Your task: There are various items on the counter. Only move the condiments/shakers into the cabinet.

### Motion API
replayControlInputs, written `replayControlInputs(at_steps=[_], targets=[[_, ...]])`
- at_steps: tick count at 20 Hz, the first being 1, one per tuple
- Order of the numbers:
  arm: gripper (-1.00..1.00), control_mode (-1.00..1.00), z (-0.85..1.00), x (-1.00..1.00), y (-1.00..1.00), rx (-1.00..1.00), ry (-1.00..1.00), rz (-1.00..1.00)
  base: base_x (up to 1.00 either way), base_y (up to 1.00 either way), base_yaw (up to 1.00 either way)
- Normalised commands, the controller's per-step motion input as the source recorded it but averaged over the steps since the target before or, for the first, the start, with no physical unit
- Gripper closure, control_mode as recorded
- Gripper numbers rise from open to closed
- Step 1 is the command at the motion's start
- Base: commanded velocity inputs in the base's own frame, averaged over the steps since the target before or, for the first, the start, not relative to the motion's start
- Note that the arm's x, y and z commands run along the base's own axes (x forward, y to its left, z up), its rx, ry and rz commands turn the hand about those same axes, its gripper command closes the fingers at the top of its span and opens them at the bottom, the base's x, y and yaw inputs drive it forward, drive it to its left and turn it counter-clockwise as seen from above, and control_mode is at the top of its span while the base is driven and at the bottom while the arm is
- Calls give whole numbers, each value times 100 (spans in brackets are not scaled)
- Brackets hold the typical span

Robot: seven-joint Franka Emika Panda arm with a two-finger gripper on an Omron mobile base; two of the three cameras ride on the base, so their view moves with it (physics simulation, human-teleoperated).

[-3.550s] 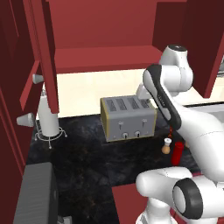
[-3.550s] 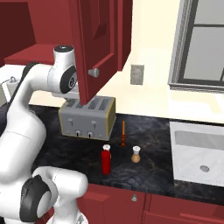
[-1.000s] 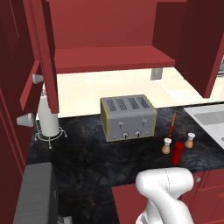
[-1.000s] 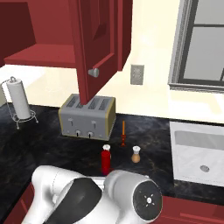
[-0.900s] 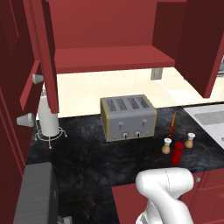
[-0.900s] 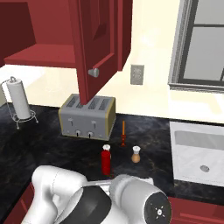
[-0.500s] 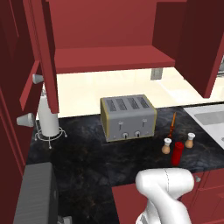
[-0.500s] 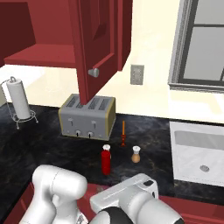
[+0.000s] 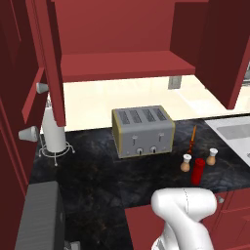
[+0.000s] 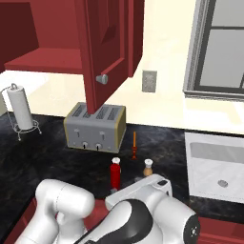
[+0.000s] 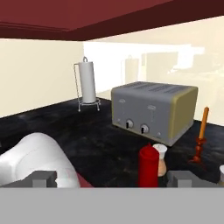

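The dark red squeeze bottle [image 9: 197, 171] stands near the front edge of the black counter [image 9: 93, 176], with a tan shaker on its left [image 9: 185, 163] and another on its right [image 9: 212, 156]. In the hand view the bottle [image 11: 148, 166] is close ahead, right of centre, one shaker [image 11: 160, 159] is just behind it and the other [image 11: 221, 172] is at the right edge. My gripper [image 11: 113, 180] is open and empty, low at the counter's front, its fingertips [image 11: 43, 178] wide apart. The cabinet's red shelf [image 9: 122, 66] is above, with its doors open.
A grey toaster [image 9: 144, 131] sits mid-counter and a thin orange candle [image 9: 193, 139] stands right of it. A paper towel holder [image 9: 53, 132] is at the far left and a sink [image 10: 219, 164] on the right. An open cabinet door [image 10: 107, 47] hangs over the toaster.
The arm has come down from beside the cabinet and toaster to a folded pose low in front of the counter. The things on the counter have not moved.
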Motion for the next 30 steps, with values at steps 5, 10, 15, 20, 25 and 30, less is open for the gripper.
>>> replayControlInputs(at_steps=[5,10,15,20,25,30], targets=[[-100,-100,-16,55,0,0,3,3,0,0,0],[-100,-100,-45,8,0,0,0,20,0,0,0],[-100,-100,-45,0,0,1,0,27,0,0,0],[-100,-100,-8,0,3,4,0,12,0,0,0],[-100,-100,-5,16,14,0,0,0,0,0,0],[-100,-100,-7,27,9,0,0,0,0,0,0]])
